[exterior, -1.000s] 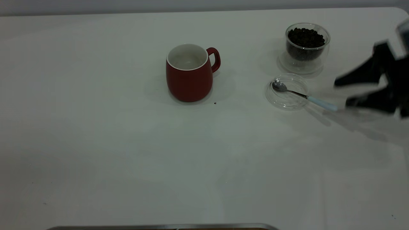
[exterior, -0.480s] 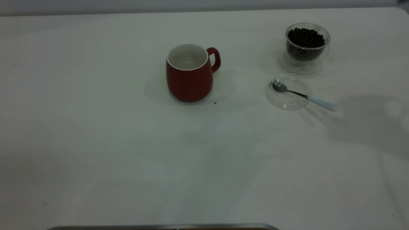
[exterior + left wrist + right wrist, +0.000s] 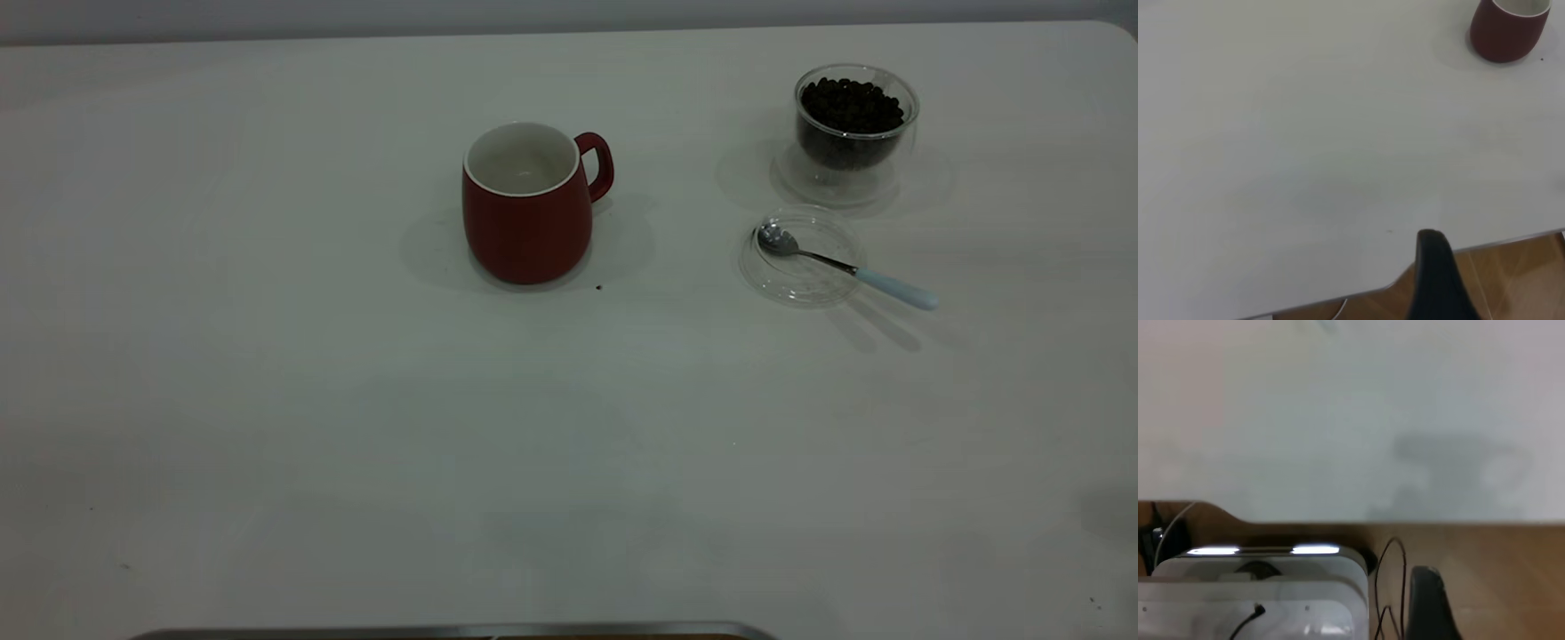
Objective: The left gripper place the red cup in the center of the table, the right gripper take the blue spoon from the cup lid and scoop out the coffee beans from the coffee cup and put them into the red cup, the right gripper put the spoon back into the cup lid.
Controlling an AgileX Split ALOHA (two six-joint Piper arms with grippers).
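Both end effectors' states I cannot tell; blue spoon (image 3: 840,264) overhangs cup lid (image 3: 800,256), so I risk tipping it.

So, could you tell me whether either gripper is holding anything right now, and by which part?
Nothing is held. The spoon lies across the lid, and the red mug stands alone on the table.

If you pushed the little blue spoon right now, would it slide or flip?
Probably it would pivot: the blue spoon has its bowl inside the glass cup lid, its handle sticking out over the rim. Pressing the handle might tip the bowl up. It looks thin and light, and metal on glass likely slides.
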